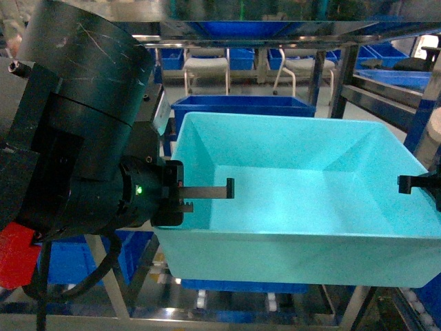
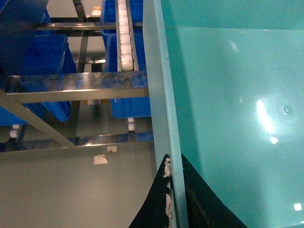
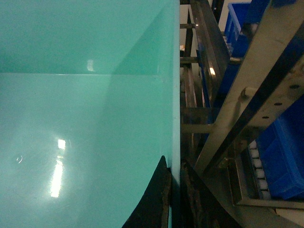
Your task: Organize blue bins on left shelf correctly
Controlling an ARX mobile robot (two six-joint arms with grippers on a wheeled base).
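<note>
Head view puts the teal tub [image 1: 296, 200] at the centre with our left gripper [image 1: 207, 195] at nine o'clock and our right gripper [image 1: 413, 185] at three o'clock, each closed over a side wall, one finger inside and one outside, as both wrist views confirm. We judge this the carrying step, the tub held up in front of the steel rack [image 1: 358, 83] and above a dark blue crate [image 1: 241, 107] at six o'clock. Next we need both arms moving together, level, to slide it onto the roller rails [image 2: 124, 38].
</note>
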